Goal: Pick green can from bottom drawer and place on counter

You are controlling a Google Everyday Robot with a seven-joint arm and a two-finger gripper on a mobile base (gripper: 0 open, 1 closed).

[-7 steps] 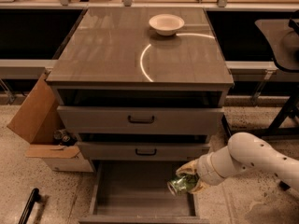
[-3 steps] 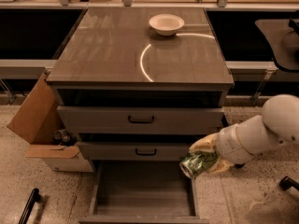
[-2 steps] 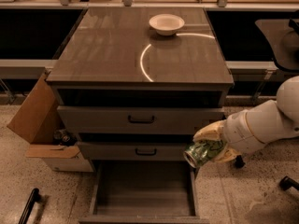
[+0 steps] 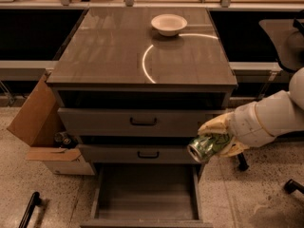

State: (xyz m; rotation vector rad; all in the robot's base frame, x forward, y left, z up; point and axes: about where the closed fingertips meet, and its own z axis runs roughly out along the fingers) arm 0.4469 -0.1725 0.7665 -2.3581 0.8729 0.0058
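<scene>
My gripper (image 4: pixel 216 139) is shut on the green can (image 4: pixel 207 146), a shiny green can held on its side with a silver end facing left. It hangs in the air in front of the right ends of the two upper drawers, above the right side of the open bottom drawer (image 4: pixel 145 194), whose grey floor is bare. The counter (image 4: pixel 114 46) is the glossy grey-brown top above, with a curved light reflection. My white arm reaches in from the right.
A white bowl (image 4: pixel 168 24) stands at the back of the counter. An open cardboard box (image 4: pixel 40 127) sits on the floor left of the cabinet. A black bar (image 4: pixel 29 209) lies at lower left. A chair base (image 4: pixel 289 186) is at right.
The gripper has lifted the green can up out of the bottom drawer and to the right, now level with the upper drawer fronts.
</scene>
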